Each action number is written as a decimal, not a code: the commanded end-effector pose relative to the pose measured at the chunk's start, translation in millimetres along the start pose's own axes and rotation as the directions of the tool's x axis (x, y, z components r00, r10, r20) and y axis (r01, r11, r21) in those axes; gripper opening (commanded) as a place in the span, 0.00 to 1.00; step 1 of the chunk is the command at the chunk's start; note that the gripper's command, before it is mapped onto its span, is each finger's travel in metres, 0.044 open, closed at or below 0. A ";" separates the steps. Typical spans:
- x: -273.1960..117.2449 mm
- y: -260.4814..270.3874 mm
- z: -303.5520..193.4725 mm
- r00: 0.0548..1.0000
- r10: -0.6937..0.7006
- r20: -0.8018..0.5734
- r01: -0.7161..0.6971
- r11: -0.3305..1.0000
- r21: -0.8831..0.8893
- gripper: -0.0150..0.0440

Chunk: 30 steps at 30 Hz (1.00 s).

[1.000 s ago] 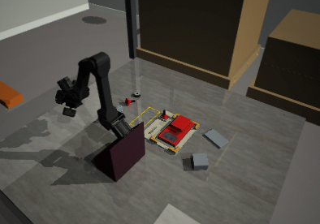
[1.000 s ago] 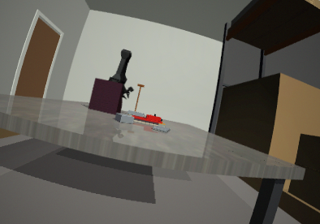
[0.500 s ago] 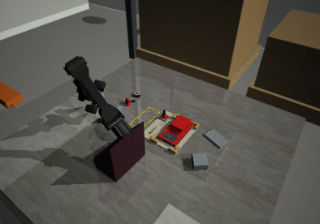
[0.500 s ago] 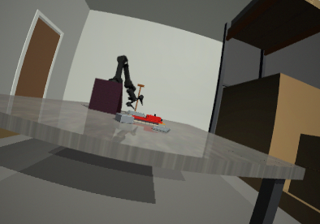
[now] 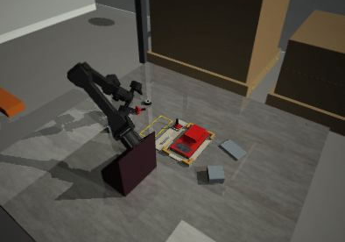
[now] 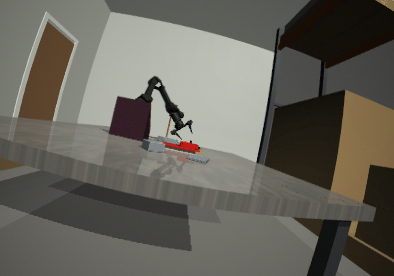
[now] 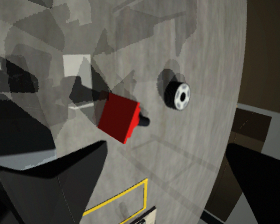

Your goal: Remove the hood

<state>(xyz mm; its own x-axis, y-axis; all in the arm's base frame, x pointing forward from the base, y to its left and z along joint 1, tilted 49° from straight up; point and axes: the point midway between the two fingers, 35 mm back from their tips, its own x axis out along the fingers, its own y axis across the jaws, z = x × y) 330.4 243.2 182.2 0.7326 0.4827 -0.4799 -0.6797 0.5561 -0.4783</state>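
The toy car (image 5: 197, 132) (image 6: 189, 146) is red and sits on a pale board (image 5: 173, 134) with orange corner pieces. A dark grey patch shows at one end of the car. A small red part with a black knob (image 5: 177, 125) stands beside it. Another red part with a black knob (image 5: 138, 110) (image 7: 118, 118) lies tipped on the table, outside the marked area (image 5: 151, 124) (image 7: 116, 197), a yellow outline with nothing in it. I cannot tell which part is the hood. My gripper (image 5: 137, 103) (image 6: 186, 134) (image 7: 168, 148) is open and empty above the table, near the tipped red part.
A black and white wheel (image 5: 148, 102) (image 7: 182, 96) lies beyond the tipped part. A grey slab (image 5: 233, 149) (image 6: 198, 158) and a grey block (image 5: 215, 174) (image 6: 153, 145) lie past the car. A maroon box (image 5: 137, 171) (image 6: 131, 117) stands at the arm's base.
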 end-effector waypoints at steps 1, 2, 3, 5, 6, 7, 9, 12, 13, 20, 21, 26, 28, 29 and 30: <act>15.2 -9.7 -23.4 0.996 0.035 -0.076 -0.032 0.999 0.043 1.00; 19.2 -11.6 -30.9 0.994 0.049 -0.098 -0.044 0.998 0.055 1.00; 22.9 -13.5 -38.5 0.991 0.064 -0.119 -0.056 0.996 0.069 1.00; 30.3 -17.8 -56.7 0.981 0.097 -0.165 -0.080 0.991 0.104 1.00; 34.6 -20.7 -69.7 0.973 0.119 -0.196 -0.094 0.987 0.133 1.00; 38.2 -23.5 -82.8 0.964 0.143 -0.224 -0.107 0.981 0.163 1.00; 44.0 -28.7 -109.2 0.942 0.192 -0.275 -0.130 0.965 0.230 1.00; 48.7 -35.2 -148.4 0.903 0.271 -0.334 -0.152 0.927 0.342 1.00; 49.3 -37.0 -161.3 0.889 0.298 -0.348 -0.156 0.911 0.381 1.00; 47.7 -48.8 -252.2 0.782 0.511 -0.356 -0.153 0.711 0.686 1.00; 46.1 -49.5 -264.3 0.769 0.540 -0.341 -0.147 0.670 0.728 1.00; 32.1 -50.2 -320.4 0.725 0.653 -0.219 -0.103 0.418 0.903 1.00; 24.3 -49.4 -340.6 0.720 0.678 -0.151 -0.081 0.299 0.951 1.00; 20.2 -48.9 -350.1 0.720 0.685 -0.115 -0.070 0.236 0.969 1.00; 16.0 -48.5 -359.4 0.721 0.688 -0.076 -0.059 0.171 0.983 1.00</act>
<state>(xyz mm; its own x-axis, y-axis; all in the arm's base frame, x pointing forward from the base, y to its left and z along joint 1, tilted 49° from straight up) 370.7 0.4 -53.4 0.0650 0.6065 -0.7924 -0.2473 0.7791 0.5760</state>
